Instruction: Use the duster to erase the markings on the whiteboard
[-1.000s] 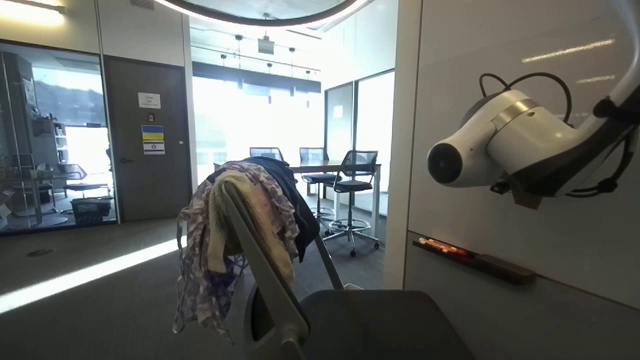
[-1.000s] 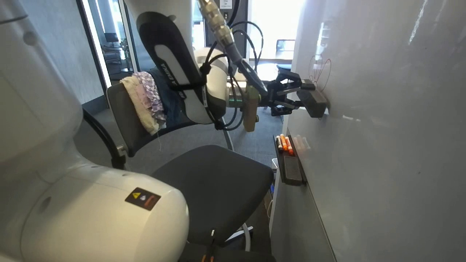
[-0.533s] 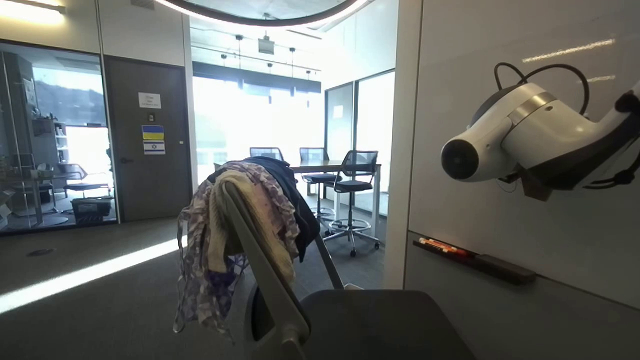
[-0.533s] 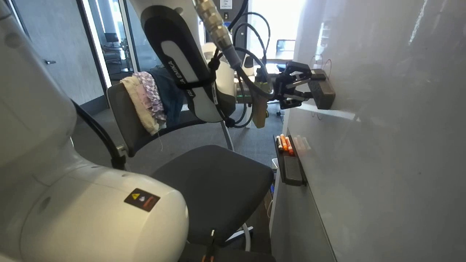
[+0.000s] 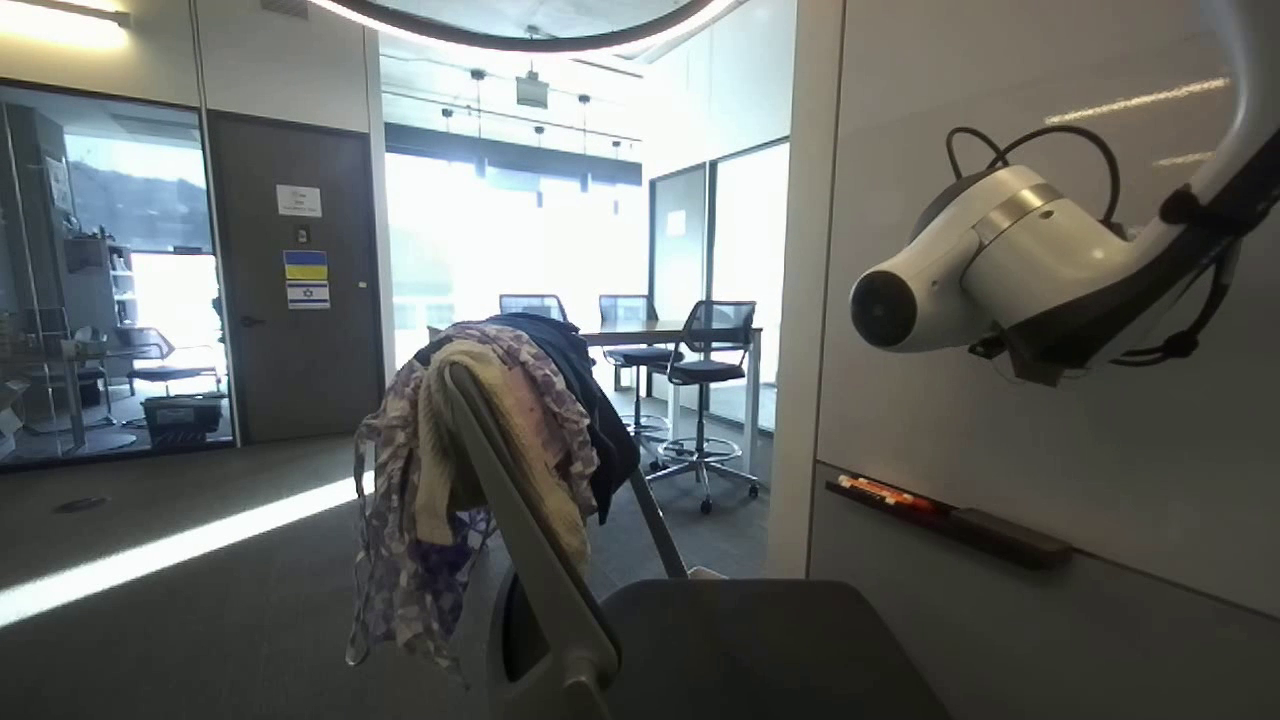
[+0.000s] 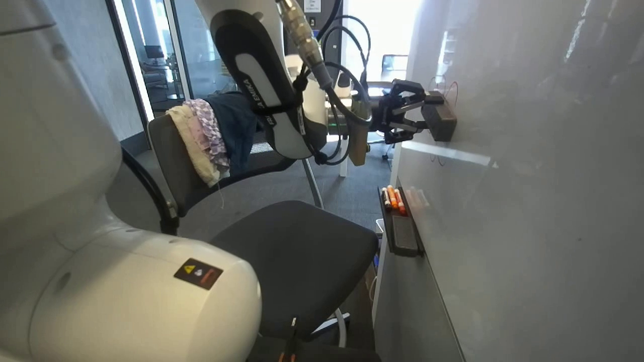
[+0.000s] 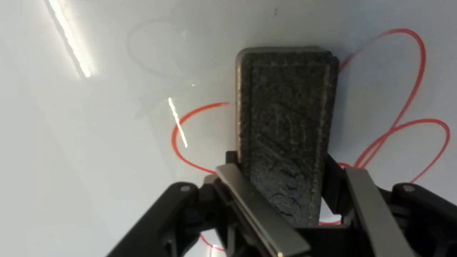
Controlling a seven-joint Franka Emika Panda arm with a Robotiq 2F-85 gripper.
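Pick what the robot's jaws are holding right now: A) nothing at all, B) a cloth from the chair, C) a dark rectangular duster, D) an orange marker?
C: in the wrist view the jaws clasp the dark duster from both sides, while the markers and the clothes are apart from them in an exterior view.

In an exterior view the arm [image 6: 260, 85] reads "EMIKA" above the chair seat [image 6: 299, 256] and bears 1 yellow-triangle label [image 6: 198, 274] left of it; the door [image 5: 298, 375] behind has 2 flags [image 5: 306, 265], 1 illegible notice [image 5: 299, 201].
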